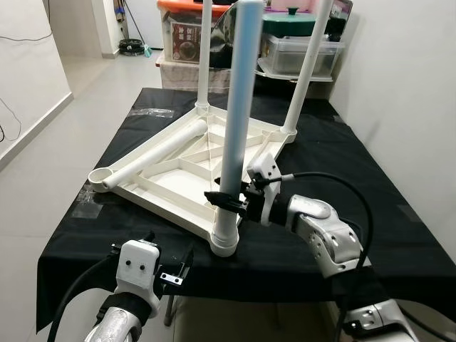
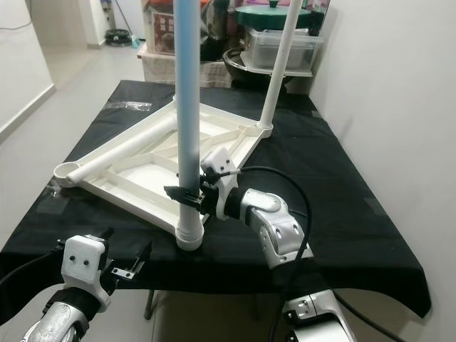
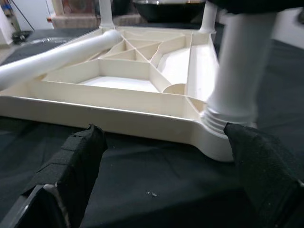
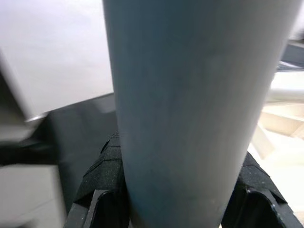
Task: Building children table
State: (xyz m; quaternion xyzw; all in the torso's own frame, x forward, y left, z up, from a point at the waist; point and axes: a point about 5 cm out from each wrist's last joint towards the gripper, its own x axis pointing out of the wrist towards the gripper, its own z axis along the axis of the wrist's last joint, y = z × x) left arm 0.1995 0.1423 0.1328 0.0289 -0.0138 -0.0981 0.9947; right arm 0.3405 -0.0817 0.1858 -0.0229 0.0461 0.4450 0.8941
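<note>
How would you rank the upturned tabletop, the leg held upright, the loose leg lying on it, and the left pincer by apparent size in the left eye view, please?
1. Upturned tabletop.
2. Held leg, though nearness enlarges it.
3. Loose leg.
4. Left pincer.

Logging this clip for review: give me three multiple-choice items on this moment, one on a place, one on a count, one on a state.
1. Where does the loose white plastic leg lie?
A. On the floor
B. Across the upturned white plastic table top
C. In the left hand

2. How many legs stand upright in corner sockets?
A. One
B. Three
C. Four

3. What is the right hand doing?
A. Hanging open
B. Closed around the near pale blue-white upright leg
C. Pressing the black cloth

Answers: 1 B, it rests slanted on the ribbed underside. 2 B, two at the far corners, one at the near corner. 3 B, its black fingers clamp the tube low down.
</note>
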